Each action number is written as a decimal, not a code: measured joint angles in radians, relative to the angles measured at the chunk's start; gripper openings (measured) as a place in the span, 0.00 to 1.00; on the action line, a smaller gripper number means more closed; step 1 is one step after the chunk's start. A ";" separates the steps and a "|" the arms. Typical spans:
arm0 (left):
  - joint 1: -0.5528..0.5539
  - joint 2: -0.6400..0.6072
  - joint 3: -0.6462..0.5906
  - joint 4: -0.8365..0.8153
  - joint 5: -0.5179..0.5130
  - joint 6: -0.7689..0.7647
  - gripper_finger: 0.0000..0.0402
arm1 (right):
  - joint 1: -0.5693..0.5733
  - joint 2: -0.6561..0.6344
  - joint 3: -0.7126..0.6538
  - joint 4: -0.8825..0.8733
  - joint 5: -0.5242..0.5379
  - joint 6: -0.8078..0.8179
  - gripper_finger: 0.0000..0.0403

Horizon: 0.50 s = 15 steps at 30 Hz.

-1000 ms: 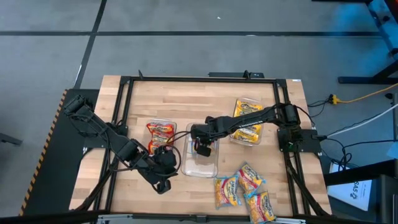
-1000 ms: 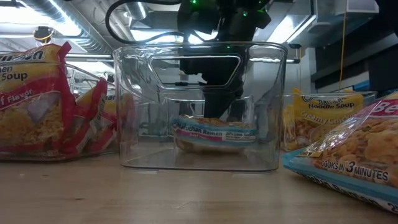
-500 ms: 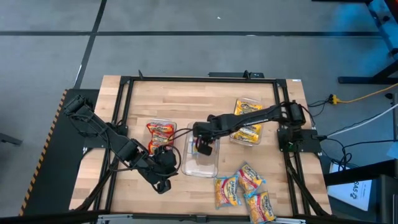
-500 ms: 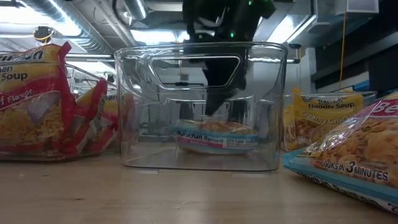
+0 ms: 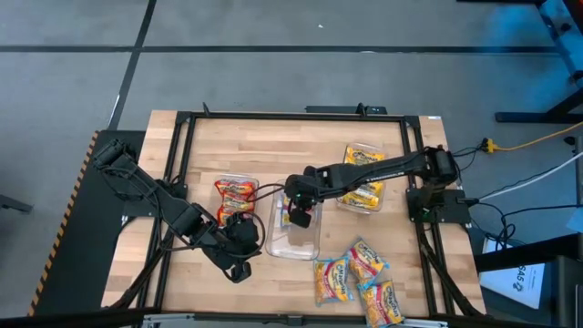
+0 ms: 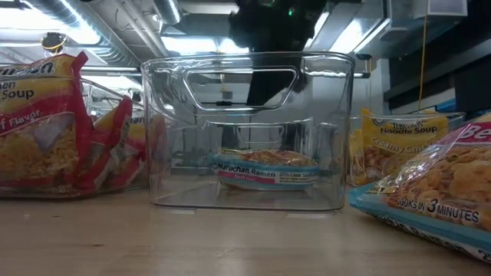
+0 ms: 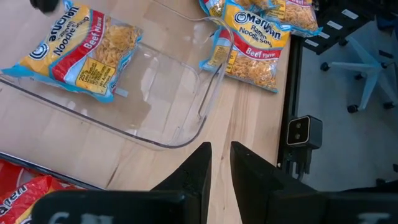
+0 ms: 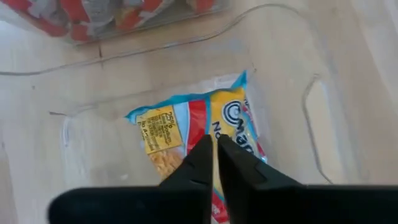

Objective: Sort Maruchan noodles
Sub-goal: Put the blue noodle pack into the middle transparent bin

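The Maruchan noodles are sorted by colour. One blue packet [image 8: 186, 130] lies flat on the floor of the middle clear tray [image 5: 293, 239], and it shows through the tray's wall as the blue packet [image 6: 265, 169]. My right gripper [image 8: 215, 149] hangs shut above that packet and touches nothing; from above it is my right gripper [image 5: 299, 212]. My left gripper [image 5: 239, 244] waits, slightly open, at the tray's near left corner, with its fingers [image 7: 202, 165] over bare wood. Red packets [image 5: 235, 193] fill the left tray, yellow ones [image 5: 363, 176] the right tray.
Several loose blue packets [image 5: 360, 278] lie on the table near the front right, and one of these packets [image 6: 437, 192] shows close by in the low view. A black frame [image 5: 182, 118] runs around the work area. Bare wood shows beyond the trays at the far side.
My right gripper has risen out of the middle tray, away from the blue packet. The packet stays flat on the tray's floor.
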 joint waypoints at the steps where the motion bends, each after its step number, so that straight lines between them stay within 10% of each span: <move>1: 0.000 0.000 0.000 0.000 0.000 0.000 0.13 | 0.000 0.011 0.000 0.001 -0.002 -0.002 0.09; 15: -0.003 0.000 0.000 0.000 0.006 -0.002 0.13 | -0.005 0.129 -0.001 0.005 0.029 0.028 0.42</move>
